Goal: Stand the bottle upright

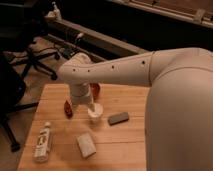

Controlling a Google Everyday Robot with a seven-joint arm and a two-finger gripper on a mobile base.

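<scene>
Camera view: a wooden table (127, 150) seen from above, with a white robot arm (125, 67) reaching in over its right side.
Office chair (31, 56): dark, on the floor beyond the table's far-left corner.
Bottle (43, 142): lies on its side near the front-left corner, running roughly along the left edge, its narrow capped end toward the far edge and its pale label facing up. It is well apart from the gripper.
Small dark-red bottle (68, 108): upright, in from the left edge, just left of the arm's wrist.
Pale block (86, 145): lies flat near the front edge, right of the bottle and apart from it, turned at a slant.
Gripper (93, 106): points straight down near the middle of the table, with the white cup by its right finger. It is partly open.
White cup (95, 114): short, upright, just right of the gripper's middle; contact cannot be told.
Orange-brown item (95, 90): toward the far edge, partly hidden behind the wrist.
Dark grey flat piece (118, 118): lies just right of the cup.
</scene>
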